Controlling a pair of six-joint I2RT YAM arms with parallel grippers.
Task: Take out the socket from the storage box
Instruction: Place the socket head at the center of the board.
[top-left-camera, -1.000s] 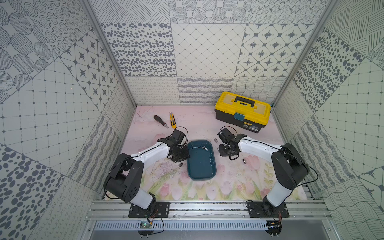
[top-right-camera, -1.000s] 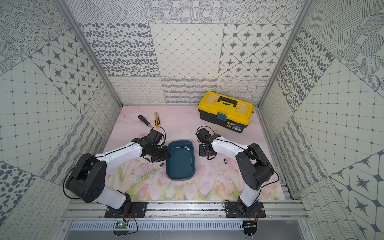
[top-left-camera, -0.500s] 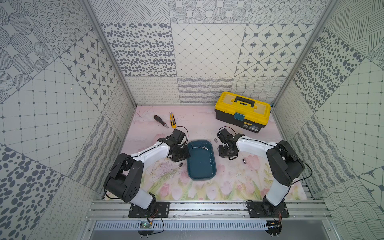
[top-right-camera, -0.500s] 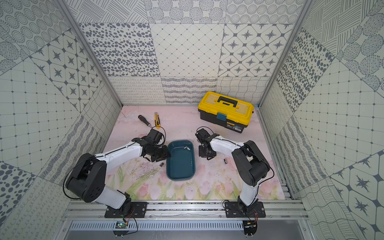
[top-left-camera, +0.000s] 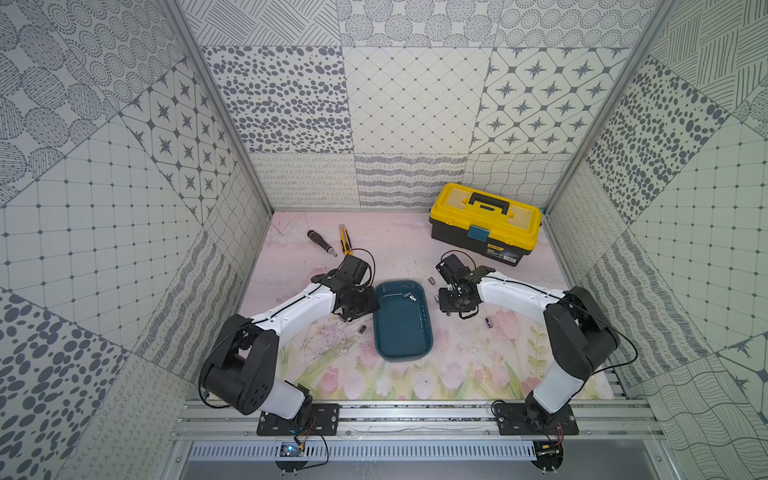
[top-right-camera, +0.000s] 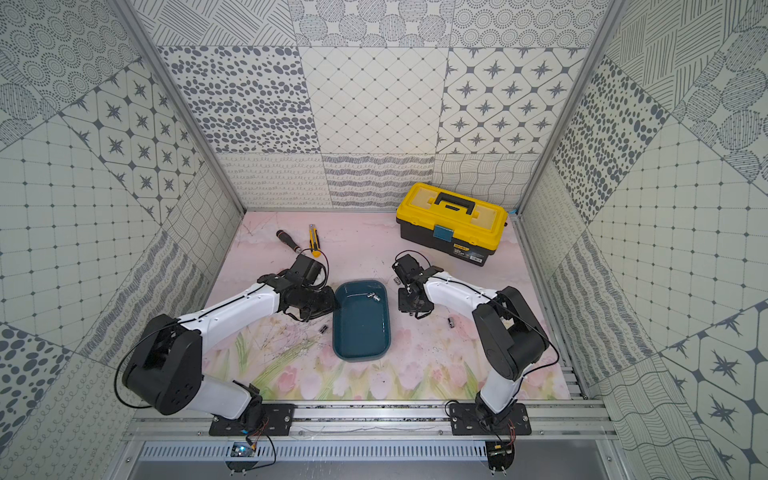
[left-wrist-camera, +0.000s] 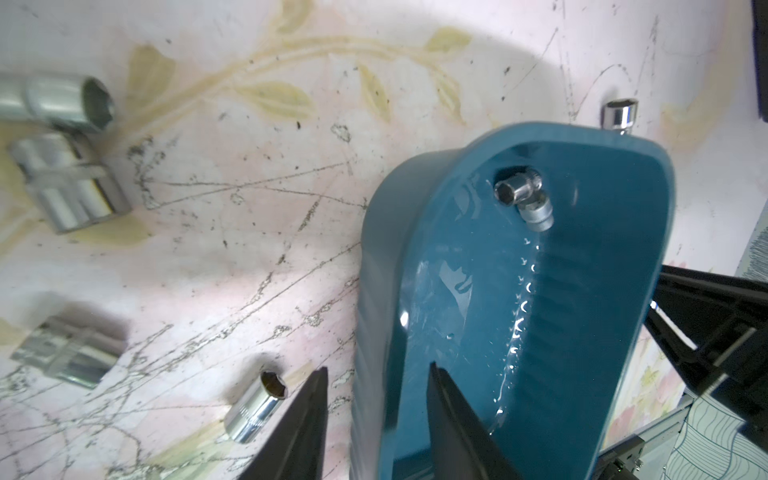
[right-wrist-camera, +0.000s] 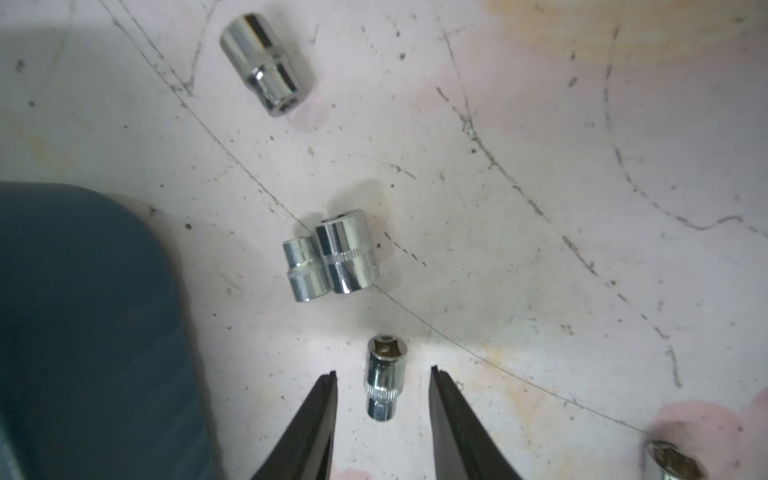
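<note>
The teal storage box (top-left-camera: 403, 332) (top-right-camera: 360, 332) lies mid-table, with two chrome sockets (top-left-camera: 409, 296) (left-wrist-camera: 523, 199) touching at its far end. My left gripper (left-wrist-camera: 378, 368) (top-left-camera: 365, 307) is open and straddles the box's left wall (left-wrist-camera: 374, 291), one finger outside and one inside, neither touching it. On the box's right side, my right gripper (right-wrist-camera: 382, 371) (top-left-camera: 453, 303) stands open low over the table. A small socket (right-wrist-camera: 380, 382) lies loose on the mat between its fingertips, touching neither.
Loose sockets lie on the mat around the box: (top-left-camera: 362, 329), (top-left-camera: 489, 321), (top-left-camera: 432, 280), a touching pair (right-wrist-camera: 332, 259), and several more (left-wrist-camera: 66, 183) by the left arm. A yellow toolbox (top-left-camera: 486, 222) stands back right. A screwdriver (top-left-camera: 322, 242) and a utility knife (top-left-camera: 345, 244) lie back left.
My right gripper has opened over the table beside the box. My left gripper's jaws have widened around the box wall. The box has not moved.
</note>
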